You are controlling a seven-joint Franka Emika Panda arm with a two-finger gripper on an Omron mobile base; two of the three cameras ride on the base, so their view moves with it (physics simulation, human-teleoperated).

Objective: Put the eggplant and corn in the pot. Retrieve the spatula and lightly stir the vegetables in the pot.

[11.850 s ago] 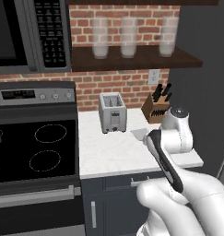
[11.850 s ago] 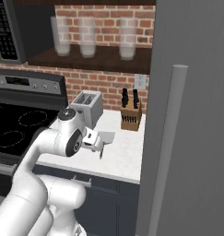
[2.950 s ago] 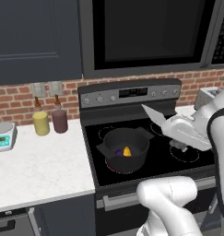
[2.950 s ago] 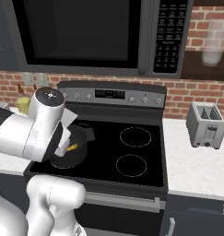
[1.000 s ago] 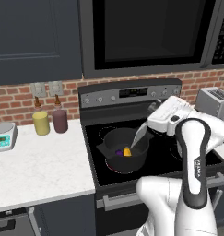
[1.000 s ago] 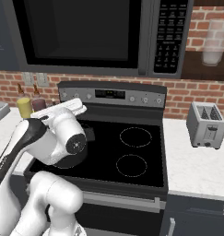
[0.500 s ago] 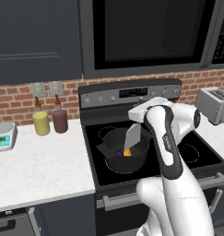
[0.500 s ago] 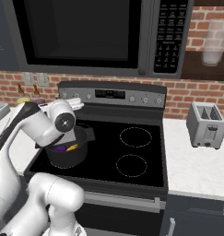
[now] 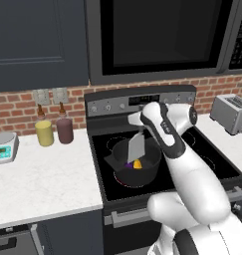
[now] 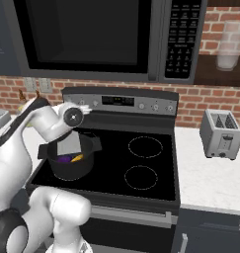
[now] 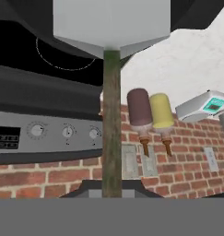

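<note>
The dark pot (image 9: 142,175) sits on the stove's front left burner, with the purple eggplant (image 9: 128,164) and the orange-yellow corn (image 9: 138,164) inside it. My gripper (image 9: 141,125) hangs just above the pot, shut on the spatula's wooden handle (image 11: 111,124). The grey spatula blade (image 9: 136,146) dips into the pot over the vegetables. From the right side the pot (image 10: 67,171), the blade (image 10: 69,144), the eggplant (image 10: 64,159), the corn (image 10: 78,158) and the gripper (image 10: 73,126) line up the same way. The hand view looks along the handle between the gripper (image 11: 111,191) tips to the blade (image 11: 111,23).
A maroon jar (image 9: 64,130), a yellow jar (image 9: 44,132) and a small scale (image 9: 3,147) stand on the counter to the left. A toaster (image 10: 220,133) is on the right counter. A microwave (image 10: 92,34) hangs low over the stove. Bare burners (image 10: 145,147) lie to the pot's right.
The hand has swung left across the stove to above the pot. The spatula blade has moved leftward with it and now stands inside the pot.
</note>
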